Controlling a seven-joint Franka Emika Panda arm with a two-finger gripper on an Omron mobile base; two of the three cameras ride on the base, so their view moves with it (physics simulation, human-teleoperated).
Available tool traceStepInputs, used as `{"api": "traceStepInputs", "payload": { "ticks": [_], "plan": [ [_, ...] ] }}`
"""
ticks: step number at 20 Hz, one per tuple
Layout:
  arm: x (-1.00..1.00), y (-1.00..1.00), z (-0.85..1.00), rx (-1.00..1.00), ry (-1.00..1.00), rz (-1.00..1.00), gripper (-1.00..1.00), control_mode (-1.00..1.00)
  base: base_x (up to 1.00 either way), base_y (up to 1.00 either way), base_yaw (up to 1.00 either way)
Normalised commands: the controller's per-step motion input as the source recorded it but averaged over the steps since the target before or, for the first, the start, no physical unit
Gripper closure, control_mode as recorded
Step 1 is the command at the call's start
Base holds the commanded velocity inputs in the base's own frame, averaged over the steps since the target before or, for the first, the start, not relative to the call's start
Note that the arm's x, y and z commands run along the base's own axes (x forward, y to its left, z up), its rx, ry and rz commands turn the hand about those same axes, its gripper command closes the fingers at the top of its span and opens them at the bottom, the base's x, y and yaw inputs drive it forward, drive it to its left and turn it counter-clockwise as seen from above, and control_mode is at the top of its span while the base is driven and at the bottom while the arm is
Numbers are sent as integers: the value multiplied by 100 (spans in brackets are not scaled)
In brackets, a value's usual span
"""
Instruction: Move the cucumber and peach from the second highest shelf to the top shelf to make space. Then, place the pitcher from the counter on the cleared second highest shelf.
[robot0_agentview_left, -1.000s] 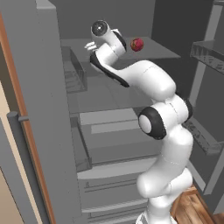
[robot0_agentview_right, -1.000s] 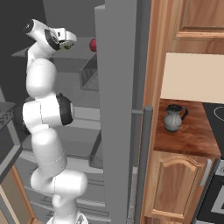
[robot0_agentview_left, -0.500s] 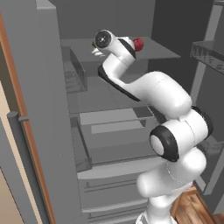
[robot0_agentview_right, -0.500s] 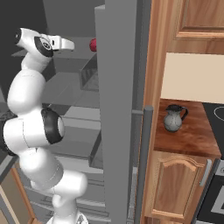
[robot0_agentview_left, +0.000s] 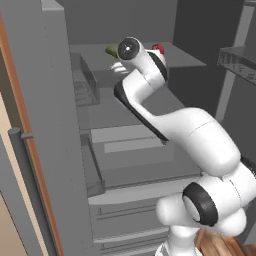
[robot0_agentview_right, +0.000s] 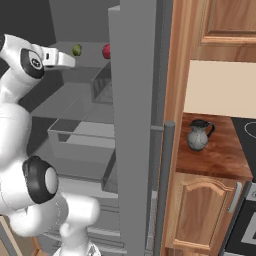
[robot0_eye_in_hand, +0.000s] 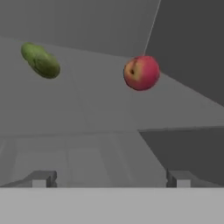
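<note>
2 items ahead of claw (robot0_eye_in_hand: 109, 178) | peach (robot0_eye_in_hand: 141, 72), cucumber (robot0_eye_in_hand: 40, 61) | fingers apart, empty

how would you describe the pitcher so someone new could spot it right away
Look right of the open fridge to the reddish-brown counter beneath the wooden wall cabinets. The pitcher stands there by itself: a bulbous grey jug with a darker narrow neck and a dark side handle.

The top shelf (robot0_eye_in_hand: 87, 113), a plain grey panel, carries the cucumber (robot0_eye_in_hand: 41, 61) to the left and the peach (robot0_eye_in_hand: 141, 72) to the right, well apart, while the reddish-brown counter (robot0_agentview_right: 220, 160) bears the pitcher (robot0_agentview_right: 198, 135).
</note>
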Motion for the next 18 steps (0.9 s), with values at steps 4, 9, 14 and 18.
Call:
{"api": "traceStepInputs", "payload": {
  "ticks": [4,9,14,18],
  "plan": [
    [-100,-4,-61,9,1,1,-100,-100,0,0,0],
    [-100,-8,-99,18,0,7,-100,-100,0,0,0],
    [-100,-6,-65,19,0,13,-100,-100,0,0,0],
    [-84,0,-45,18,0,17,-100,-100,0,0,0]
  ]
}}
